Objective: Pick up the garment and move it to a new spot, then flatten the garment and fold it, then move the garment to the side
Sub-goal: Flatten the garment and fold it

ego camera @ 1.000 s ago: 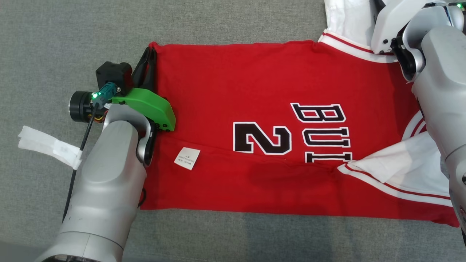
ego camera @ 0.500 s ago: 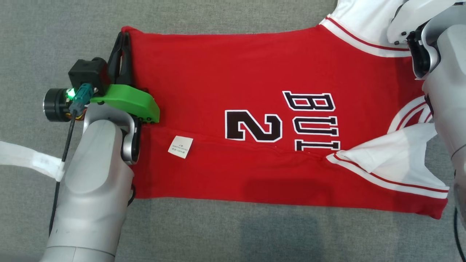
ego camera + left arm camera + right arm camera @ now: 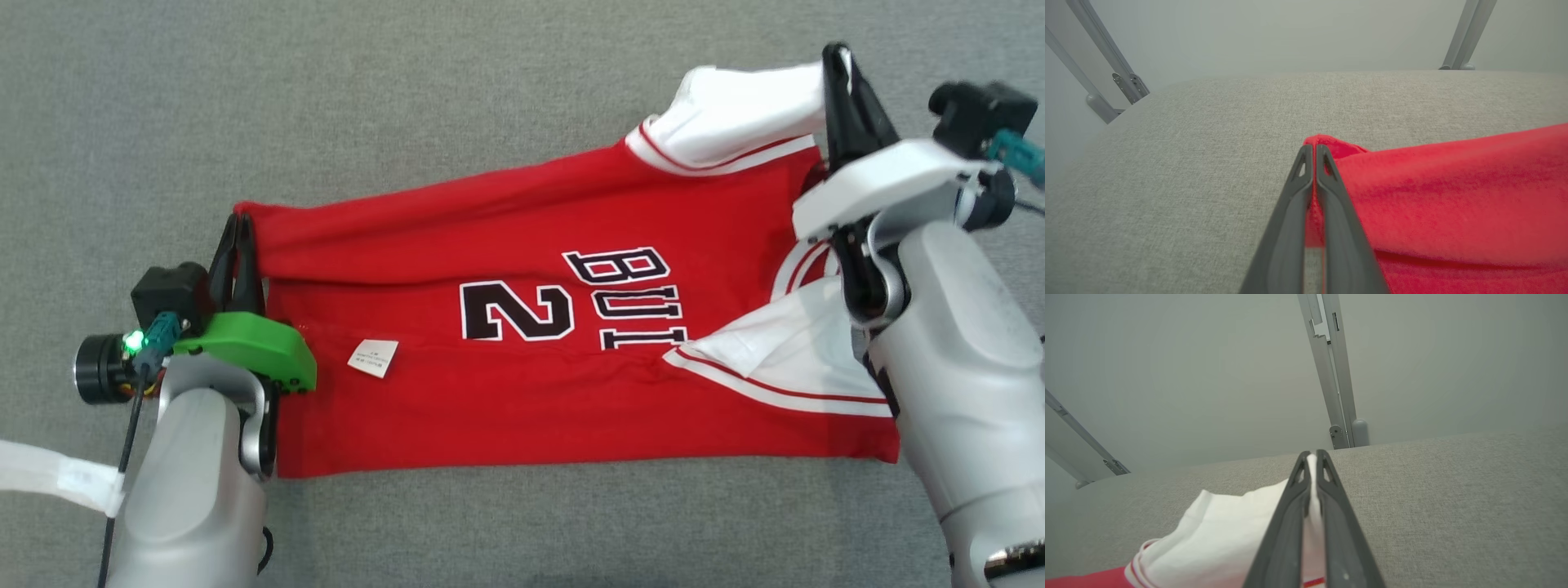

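two grippers, both clamped on the red basketball jersey [image 3: 490, 408], one at each end. the jersey lies stretched across the grey fabric surface [image 3: 408, 98], its length running from my left to my right in the head view, with the black number 2 [image 3: 516, 310] near its middle.

the left gripper [image 3: 238, 237] pinches the far left corner of the hem. in the left wrist view its fingers [image 3: 1290, 212] are pressed together and a small nub of red cloth pokes out past the tips.

the right gripper [image 3: 839, 77] bites the white shoulder panel [image 3: 735, 106] at the far right corner. the right wrist view shows a thin band of white cloth sandwiched between the closed fingers, with the panel bunching to their left.

between the two grips the far edge is drawn into a long fold. the near half of the jersey lies flat on the surface between my two forearms.

a second white panel [image 3: 800, 351] lies folded over the red just beside the right forearm. a white care label [image 3: 373, 358] sits on the red cloth just right of the left wrist's green cover [image 3: 253, 347].
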`<state>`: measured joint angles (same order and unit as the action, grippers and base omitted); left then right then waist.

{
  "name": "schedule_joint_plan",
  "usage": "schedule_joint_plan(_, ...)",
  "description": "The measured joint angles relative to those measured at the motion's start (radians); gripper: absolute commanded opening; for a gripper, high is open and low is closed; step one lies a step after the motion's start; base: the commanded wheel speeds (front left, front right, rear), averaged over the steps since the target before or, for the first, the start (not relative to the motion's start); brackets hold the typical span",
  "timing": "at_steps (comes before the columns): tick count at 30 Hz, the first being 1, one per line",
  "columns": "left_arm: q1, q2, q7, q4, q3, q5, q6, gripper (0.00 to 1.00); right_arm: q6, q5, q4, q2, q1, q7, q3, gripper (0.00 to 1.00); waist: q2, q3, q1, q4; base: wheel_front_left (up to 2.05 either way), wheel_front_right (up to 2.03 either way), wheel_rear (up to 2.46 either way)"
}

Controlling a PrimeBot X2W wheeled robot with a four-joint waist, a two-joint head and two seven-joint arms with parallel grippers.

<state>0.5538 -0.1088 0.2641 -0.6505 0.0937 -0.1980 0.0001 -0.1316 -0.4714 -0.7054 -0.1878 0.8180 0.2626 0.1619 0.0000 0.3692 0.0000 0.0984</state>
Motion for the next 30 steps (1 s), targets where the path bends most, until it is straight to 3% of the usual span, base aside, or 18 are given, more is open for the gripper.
schedule_joint_plan(11, -0.207, 0.005, 0.000, -0.015, -0.055, 0.014, -0.010, 0.00, 0.000, -0.083, 0.193, 0.034, -0.375, 0.000, -0.024, 0.00, 0.0000, -0.146, 0.0000, -0.070, 0.00, 0.00, 0.00)
schedule_joint_plan(23, -0.329, 0.037, 0.000, -0.098, -0.082, 0.014, -0.009, 0.00, 0.000, -0.107, 0.148, 0.072, -0.538, 0.000, 0.007, 0.00, 0.0000, -0.252, -0.0001, -0.113, 0.00, 0.00, 0.00)
schedule_joint_plan(24, -0.335, 0.039, 0.000, -0.099, -0.084, 0.014, -0.009, 0.06, 0.000, -0.106, 0.137, 0.073, -0.543, 0.000, 0.006, 0.00, 0.0000, -0.258, -0.0001, -0.113, 0.00, 0.00, 0.00)
schedule_joint_plan(25, -0.342, 0.041, 0.000, -0.099, -0.088, 0.014, -0.007, 0.43, 0.000, -0.103, 0.127, 0.074, -0.548, 0.000, 0.007, 0.00, 0.0000, -0.262, 0.0000, -0.114, 0.00, 0.00, 0.00)
schedule_joint_plan(26, -0.350, 0.044, 0.000, -0.096, -0.093, 0.014, 0.000, 0.91, 0.000, -0.097, 0.115, 0.075, -0.550, 0.000, 0.009, 0.00, 0.0000, -0.266, -0.0001, -0.114, 0.00, 0.00, 0.00)
schedule_joint_plan(27, -0.355, 0.046, 0.000, -0.092, -0.096, 0.013, 0.002, 1.00, 0.000, -0.097, 0.106, 0.076, -0.550, 0.000, 0.010, 0.18, 0.0000, -0.268, -0.0001, -0.115, 0.00, 0.00, 0.00)
schedule_joint_plan(28, -0.362, 0.049, 0.000, -0.083, -0.102, 0.012, 0.009, 1.00, 0.000, -0.097, 0.099, 0.079, -0.550, 0.000, 0.003, 0.85, 0.0000, -0.271, 0.0000, -0.114, 0.00, 0.00, 0.00)
schedule_joint_plan(29, -0.368, 0.051, 0.000, -0.067, -0.108, 0.012, 0.017, 1.00, 0.000, -0.096, 0.099, 0.082, -0.549, 0.000, -0.007, 1.00, 0.0000, -0.273, -0.0001, -0.114, 0.00, 0.00, 0.00)
schedule_joint_plan(30, -0.374, 0.051, 0.000, -0.050, -0.113, 0.013, 0.023, 1.00, 0.000, -0.092, 0.101, 0.082, -0.548, 0.000, -0.015, 1.00, 0.0000, -0.275, -0.0001, -0.112, 0.00, 0.00, 0.00)
